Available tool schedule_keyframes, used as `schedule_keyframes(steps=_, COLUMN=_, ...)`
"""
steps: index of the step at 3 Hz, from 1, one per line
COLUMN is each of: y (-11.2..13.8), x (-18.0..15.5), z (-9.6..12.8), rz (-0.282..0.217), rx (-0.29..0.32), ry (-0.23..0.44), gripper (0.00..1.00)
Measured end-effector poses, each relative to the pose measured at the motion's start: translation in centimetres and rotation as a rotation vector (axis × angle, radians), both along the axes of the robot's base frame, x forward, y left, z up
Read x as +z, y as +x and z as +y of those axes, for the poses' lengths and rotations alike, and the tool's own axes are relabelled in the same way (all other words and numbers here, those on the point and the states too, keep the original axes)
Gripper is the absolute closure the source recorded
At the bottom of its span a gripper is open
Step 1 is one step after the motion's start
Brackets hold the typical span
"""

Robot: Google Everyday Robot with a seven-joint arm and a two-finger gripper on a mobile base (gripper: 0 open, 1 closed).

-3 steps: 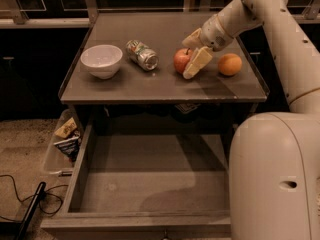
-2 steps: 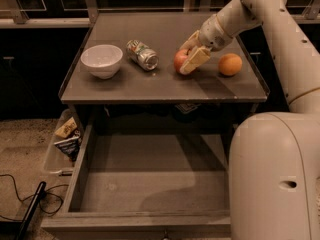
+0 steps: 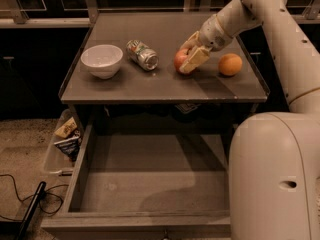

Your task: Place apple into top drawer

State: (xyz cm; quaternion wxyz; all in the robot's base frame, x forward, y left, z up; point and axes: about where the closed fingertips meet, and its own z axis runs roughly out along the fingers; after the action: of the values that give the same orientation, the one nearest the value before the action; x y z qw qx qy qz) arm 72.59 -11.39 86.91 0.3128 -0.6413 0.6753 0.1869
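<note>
The apple [image 3: 178, 60], red with a yellowish patch, rests on the grey table [image 3: 165, 86] right of centre. My gripper [image 3: 190, 51] reaches in from the upper right. One tan finger lies across the apple's front right and the other curls behind it, so the fingers [image 3: 196, 59] are shut on the apple while it still sits on the table. The top drawer [image 3: 150, 184] is pulled fully open below the table, wide and shallow, with nothing in it.
A smooth orange fruit [image 3: 230, 64] lies just right of the gripper. A crushed can [image 3: 142, 54] lies left of the apple and a white bowl [image 3: 102, 60] stands further left. A bin of snack packets [image 3: 62, 140] and a cable [image 3: 30, 209] are on the floor at left. The robot's white body [image 3: 275, 174] fills the lower right.
The fingers have drawn closer together around the apple. The apple has shifted very slightly left. Nothing else has moved.
</note>
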Motion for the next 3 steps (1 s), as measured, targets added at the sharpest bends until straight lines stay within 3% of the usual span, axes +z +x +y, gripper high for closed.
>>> schedule_keyframes(steps=1, y=0.3, x=-0.1, z=0.4, rz=-0.004, rx=0.0, ry=-0.003, gripper=1.0)
schedule_keyframes(steps=2, y=-0.6, x=0.2, z=0.6, rz=-0.029, rx=0.026, ry=0.014, gripper=1.0)
schedule_keyframes(steps=3, y=-3.2, x=0.3, z=-0.2, rz=-0.052, rx=0.053, ry=0.05, gripper=1.0)
